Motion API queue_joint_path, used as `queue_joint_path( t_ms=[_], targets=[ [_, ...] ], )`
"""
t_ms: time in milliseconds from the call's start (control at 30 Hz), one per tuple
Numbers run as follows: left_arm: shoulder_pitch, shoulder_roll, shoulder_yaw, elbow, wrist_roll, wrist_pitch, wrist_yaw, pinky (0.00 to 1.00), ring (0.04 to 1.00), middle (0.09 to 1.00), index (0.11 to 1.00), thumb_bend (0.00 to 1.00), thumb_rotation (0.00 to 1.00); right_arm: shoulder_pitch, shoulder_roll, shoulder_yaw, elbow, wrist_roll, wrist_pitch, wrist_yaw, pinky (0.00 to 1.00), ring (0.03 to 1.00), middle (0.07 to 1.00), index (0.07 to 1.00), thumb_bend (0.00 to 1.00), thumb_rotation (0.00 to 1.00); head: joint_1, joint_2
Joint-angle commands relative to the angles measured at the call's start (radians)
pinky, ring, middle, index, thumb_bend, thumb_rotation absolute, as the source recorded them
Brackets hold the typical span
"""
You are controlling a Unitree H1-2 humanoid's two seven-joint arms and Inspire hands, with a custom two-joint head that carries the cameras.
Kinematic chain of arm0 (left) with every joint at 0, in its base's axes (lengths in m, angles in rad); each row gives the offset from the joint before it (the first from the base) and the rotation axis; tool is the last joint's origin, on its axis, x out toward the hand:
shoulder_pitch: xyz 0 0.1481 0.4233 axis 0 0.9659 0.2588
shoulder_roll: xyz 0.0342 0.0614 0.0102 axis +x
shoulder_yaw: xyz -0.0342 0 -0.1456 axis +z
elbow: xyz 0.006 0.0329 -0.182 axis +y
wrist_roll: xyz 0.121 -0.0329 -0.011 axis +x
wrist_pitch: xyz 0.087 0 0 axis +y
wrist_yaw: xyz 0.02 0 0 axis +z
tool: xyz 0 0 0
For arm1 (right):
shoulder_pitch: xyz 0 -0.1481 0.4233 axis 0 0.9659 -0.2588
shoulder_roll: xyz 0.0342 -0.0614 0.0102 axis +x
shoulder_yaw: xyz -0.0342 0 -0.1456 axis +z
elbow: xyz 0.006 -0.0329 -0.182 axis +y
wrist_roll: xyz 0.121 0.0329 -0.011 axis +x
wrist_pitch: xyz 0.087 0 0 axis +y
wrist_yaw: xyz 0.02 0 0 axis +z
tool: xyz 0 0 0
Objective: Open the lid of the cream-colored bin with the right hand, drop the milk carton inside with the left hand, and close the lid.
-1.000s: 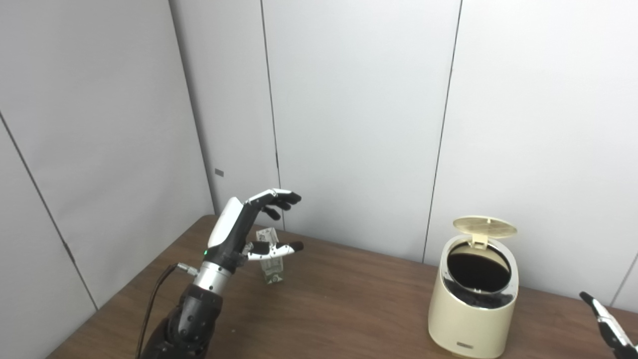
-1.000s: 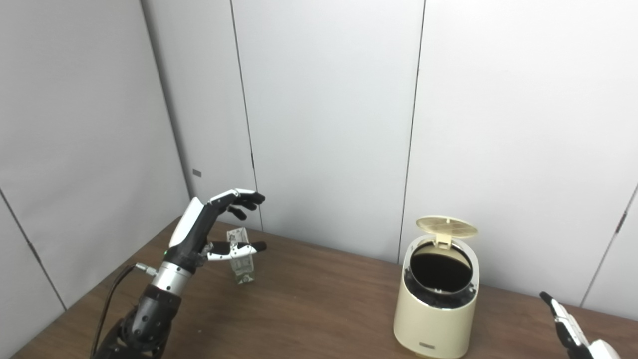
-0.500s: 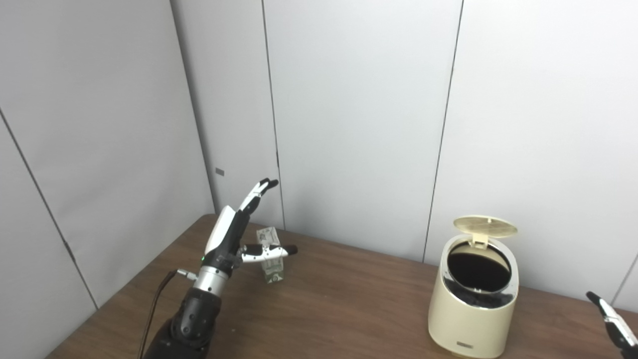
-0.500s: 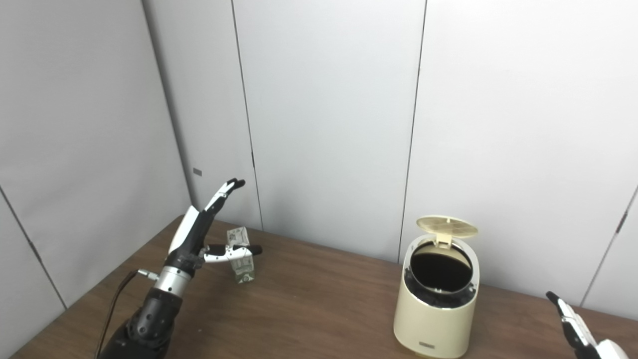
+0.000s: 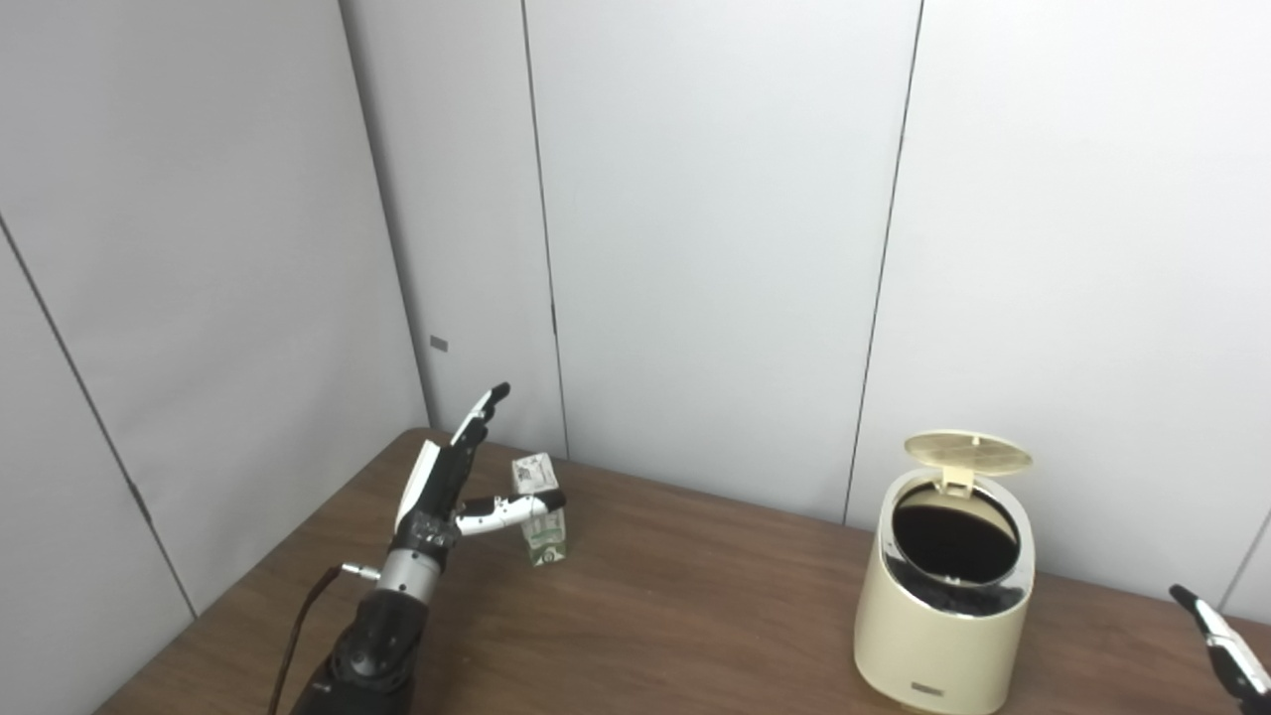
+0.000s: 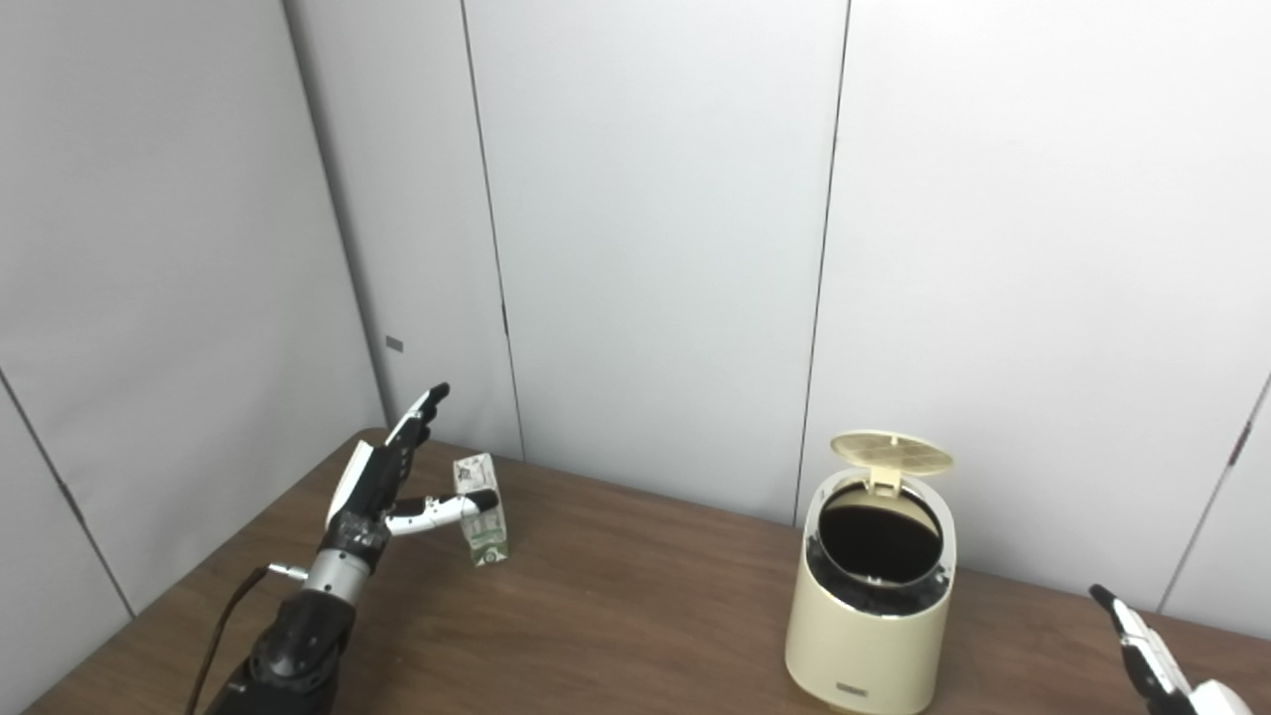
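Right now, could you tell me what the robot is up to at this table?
The cream-colored bin stands with its lid flipped up. The left hand is open beside the upright milk carton at the table's far left, its thumb reaching across the carton's front without gripping it. The right hand waits at the lower right, fingers straight, holding nothing.

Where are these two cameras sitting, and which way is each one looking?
Left eye view: on the robot's head, looking down and forward at the table; the left hand on its arm shows, and the right hand's fingertips at the right edge.
Right eye view: beside the first, a little rightward, same aim; the left arm and more of the right hand show.
Shared: the milk carton standing near the open left hand, and the cream-colored bin with its lid up.
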Motion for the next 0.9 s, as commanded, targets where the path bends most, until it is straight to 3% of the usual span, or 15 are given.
queue_joint_path(
  t_ms=[0, 133, 267, 467, 500, 533, 633, 867],
  targets=[
    [-0.048, 0.027, 0.019, -0.004, -0.026, -0.024, -0.004, 1.00, 1.000, 1.000, 1.000, 0.91, 0.25, -0.036, -0.022, -0.012, -0.019, 0.008, -0.041, -0.016, 0.00, 1.000, 1.000, 1.000, 1.00, 0.64, 0.018, -0.002],
    [-0.062, 0.018, 0.013, 0.038, -0.032, -0.019, -0.007, 0.91, 0.965, 1.000, 1.000, 0.95, 0.26, -0.034, -0.027, -0.017, -0.015, 0.023, -0.045, -0.007, 0.00, 0.982, 1.000, 1.000, 1.00, 0.67, 0.031, -0.001],
    [-0.074, 0.018, -0.007, 0.057, -0.005, 0.005, 0.003, 0.86, 0.915, 0.995, 1.000, 0.94, 0.26, -0.034, -0.023, -0.019, -0.005, 0.026, -0.056, -0.016, 0.00, 0.925, 1.000, 1.000, 1.00, 0.64, 0.030, -0.002],
    [-0.090, 0.005, -0.011, 0.089, 0.005, 0.036, 0.023, 0.86, 0.913, 0.977, 1.000, 0.96, 0.29, -0.026, -0.021, -0.025, -0.015, 0.045, -0.047, -0.004, 0.00, 0.892, 1.000, 1.000, 1.00, 0.63, 0.019, -0.001],
    [-0.092, 0.003, -0.012, 0.094, 0.008, 0.039, 0.028, 0.86, 0.904, 0.964, 1.000, 0.96, 0.29, -0.024, -0.021, -0.026, -0.021, 0.051, -0.041, 0.001, 0.13, 0.876, 1.000, 1.000, 1.00, 0.64, 0.016, -0.001],
    [-0.093, -0.001, -0.011, 0.096, 0.007, 0.043, 0.030, 0.86, 0.901, 0.959, 1.000, 0.96, 0.30, -0.022, -0.022, -0.027, -0.024, 0.054, -0.038, 0.003, 0.17, 0.871, 1.000, 1.000, 1.00, 0.64, 0.013, 0.000],
    [-0.099, -0.009, -0.016, 0.132, 0.014, 0.025, 0.039, 0.80, 0.855, 0.919, 1.000, 0.92, 0.27, -0.019, -0.026, -0.030, -0.021, 0.051, -0.048, -0.006, 0.03, 0.870, 1.000, 1.000, 1.00, 0.65, 0.010, 0.004],
    [-0.104, -0.030, -0.022, 0.167, 0.005, 0.036, 0.040, 0.80, 0.843, 0.904, 0.967, 0.88, 0.26, -0.007, -0.030, -0.033, -0.029, 0.052, -0.049, -0.001, 0.00, 0.877, 1.000, 1.000, 1.00, 0.66, 0.009, 0.011]
  ],
)
